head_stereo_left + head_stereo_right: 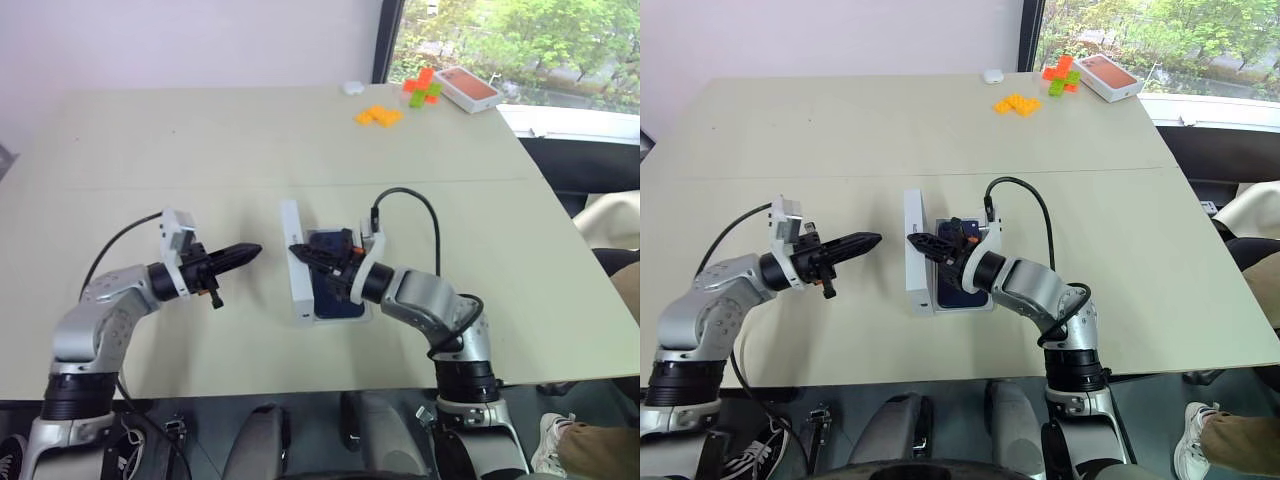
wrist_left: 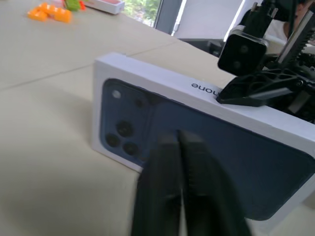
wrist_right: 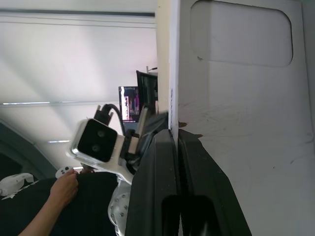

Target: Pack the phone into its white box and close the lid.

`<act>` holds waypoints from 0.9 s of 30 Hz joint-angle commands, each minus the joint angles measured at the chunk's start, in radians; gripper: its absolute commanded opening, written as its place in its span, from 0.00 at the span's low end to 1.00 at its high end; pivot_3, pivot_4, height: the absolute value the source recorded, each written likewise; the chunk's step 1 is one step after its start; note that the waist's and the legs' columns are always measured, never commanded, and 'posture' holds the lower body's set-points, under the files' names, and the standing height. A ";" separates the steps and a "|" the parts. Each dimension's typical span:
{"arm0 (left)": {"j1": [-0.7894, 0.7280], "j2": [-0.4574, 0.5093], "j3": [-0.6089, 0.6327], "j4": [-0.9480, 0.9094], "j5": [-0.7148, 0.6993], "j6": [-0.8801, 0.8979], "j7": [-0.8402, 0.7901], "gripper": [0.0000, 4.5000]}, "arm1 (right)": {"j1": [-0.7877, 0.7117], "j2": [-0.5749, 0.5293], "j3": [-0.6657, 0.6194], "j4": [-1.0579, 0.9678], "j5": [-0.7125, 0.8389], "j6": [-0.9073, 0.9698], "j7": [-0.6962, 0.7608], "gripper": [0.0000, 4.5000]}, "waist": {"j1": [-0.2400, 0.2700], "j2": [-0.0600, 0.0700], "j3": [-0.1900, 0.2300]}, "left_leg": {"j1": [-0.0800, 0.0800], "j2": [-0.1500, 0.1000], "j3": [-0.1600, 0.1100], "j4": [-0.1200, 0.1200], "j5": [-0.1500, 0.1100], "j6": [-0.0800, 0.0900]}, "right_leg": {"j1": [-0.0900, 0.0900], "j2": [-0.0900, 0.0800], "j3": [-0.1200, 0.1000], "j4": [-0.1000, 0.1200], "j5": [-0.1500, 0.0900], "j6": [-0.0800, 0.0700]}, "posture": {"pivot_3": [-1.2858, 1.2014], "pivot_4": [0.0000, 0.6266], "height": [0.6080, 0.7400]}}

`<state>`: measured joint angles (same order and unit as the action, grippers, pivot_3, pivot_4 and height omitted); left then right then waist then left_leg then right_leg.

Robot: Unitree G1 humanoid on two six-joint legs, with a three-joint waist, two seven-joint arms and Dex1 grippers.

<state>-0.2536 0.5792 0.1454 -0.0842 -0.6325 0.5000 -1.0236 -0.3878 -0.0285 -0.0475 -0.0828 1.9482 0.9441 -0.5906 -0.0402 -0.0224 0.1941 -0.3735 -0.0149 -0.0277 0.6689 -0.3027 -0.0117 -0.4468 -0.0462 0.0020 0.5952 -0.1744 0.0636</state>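
The lid (image 1: 293, 230) stands on its long edge in the middle of the table, its printed phone picture (image 2: 197, 137) facing my left gripper. Right behind it lies the white box (image 1: 345, 318) with the dark blue phone (image 1: 332, 300) in it, partly hidden by my right arm. My right gripper (image 1: 296, 250) is shut, and its tip touches the lid's upper edge (image 3: 173, 98). My left gripper (image 1: 254, 252) is shut and empty, pointing at the lid's printed face from a short way off.
Orange blocks (image 1: 380, 115), orange and green blocks (image 1: 425, 88), a white box with an orange-red top (image 1: 470, 88) and a small white object (image 1: 352, 87) lie at the far right of the table. A person's hand (image 3: 64, 184) shows beyond the table.
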 commanded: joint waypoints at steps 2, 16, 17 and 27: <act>0.001 -0.028 -0.031 -0.030 0.028 -0.044 0.018 0.01 | 0.002 -0.018 0.005 -0.032 0.024 -0.012 0.019 0.00 | 0.000 0.000 0.000 | 0.000 0.000 0.000 0.000 0.000 0.000 | 0.000 0.000 0.000 0.000 0.000 0.000 | 0.52 0.24 1.00; -0.016 -0.154 -0.141 0.017 0.104 -0.114 0.050 0.00 | 0.032 -0.083 0.014 -0.058 0.024 -0.009 0.062 0.55 | 0.004 0.000 0.000 | 0.000 0.000 0.001 0.000 0.000 0.000 | 0.000 0.000 0.001 0.000 0.000 0.000 | 0.52 0.24 1.00; -0.016 -0.157 -0.145 0.017 0.107 -0.117 0.048 0.00 | 0.030 -0.094 0.018 -0.061 0.024 -0.009 0.065 0.67 | 0.004 0.000 0.000 | 0.000 0.000 0.001 0.000 0.000 0.000 | 0.000 0.000 0.001 0.000 0.000 0.000 | 0.52 0.24 1.00; -0.034 -0.188 -0.161 0.051 0.120 -0.130 0.050 0.00 | -0.071 -0.470 0.009 -0.096 -0.194 0.131 0.360 0.99 | 0.008 0.000 0.000 | 0.000 0.000 0.001 0.001 0.000 0.000 | 0.001 0.001 0.001 -0.001 0.000 0.001 | 0.52 0.24 1.00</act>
<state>-0.2762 0.3964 -0.0123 -0.0309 -0.5170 0.3970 -0.9736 -0.4172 -0.4440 -0.0118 -0.1332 1.8238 1.0359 -0.3275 -0.0321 -0.0220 0.1942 -0.3736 -0.0162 -0.0258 0.6695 -0.3027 -0.0116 -0.4462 -0.0462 0.0034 0.5944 -0.1749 0.0645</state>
